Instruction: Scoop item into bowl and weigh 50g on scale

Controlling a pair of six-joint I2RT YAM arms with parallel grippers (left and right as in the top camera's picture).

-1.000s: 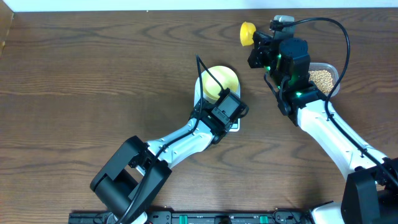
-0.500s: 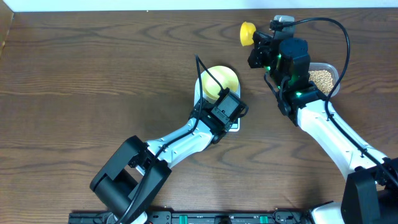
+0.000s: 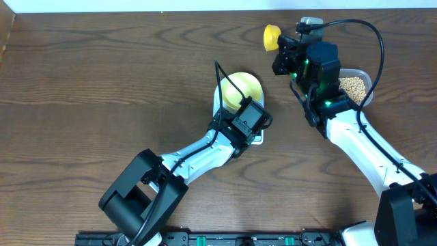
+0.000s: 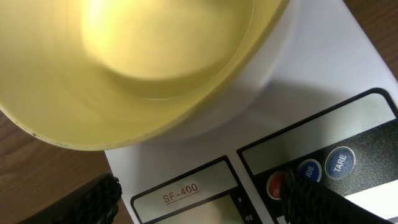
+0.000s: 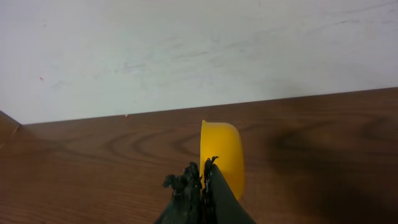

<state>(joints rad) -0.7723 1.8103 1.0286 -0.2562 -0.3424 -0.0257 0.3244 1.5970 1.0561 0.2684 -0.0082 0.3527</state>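
1. The left gripper (image 4: 199, 190) hangs just above the scale (image 4: 323, 81), at the bowl's 5 o'clock in the overhead view. Its jaws are spread wide with nothing between them. One finger (image 4: 308, 198) sits over the row of round buttons, close to the TARE button (image 4: 340, 163). It is probably placed to zero the scale with the bowl on it, or is parked just clear of the bowl. I cannot tell whether it touches a button.
2. The bowl (image 3: 242, 87) stands upright on the scale's platform, near the centre of the table (image 3: 102, 82). The scale's display edge faces 6 o'clock, so the bowl does not cover the readout. The digits are cut off in the wrist view and cannot be read.
3. The right gripper (image 5: 200, 177) is pinched tight on the yellow scoop (image 5: 222, 155), at the bowl's 1 o'clock. The scoop appears lifted off the table and is turned on edge. This looks like a carry or wait pose between the container and the bowl.
4. Contents:
   - Bowl: no beans show in the visible part of its inside, though the wrist view is blurred.
   - Scoop: its mouth is turned away from the camera, so I cannot tell what it holds.
   - Clear container (image 3: 369, 80): at the bowl's 3 o'clock, partly hidden under the right arm, with the beans (image 3: 354, 85) lying in it as a tan layer.
5. Judging from the bare bowl, weighing has not started. The first scoop has yet to reach the bowl.
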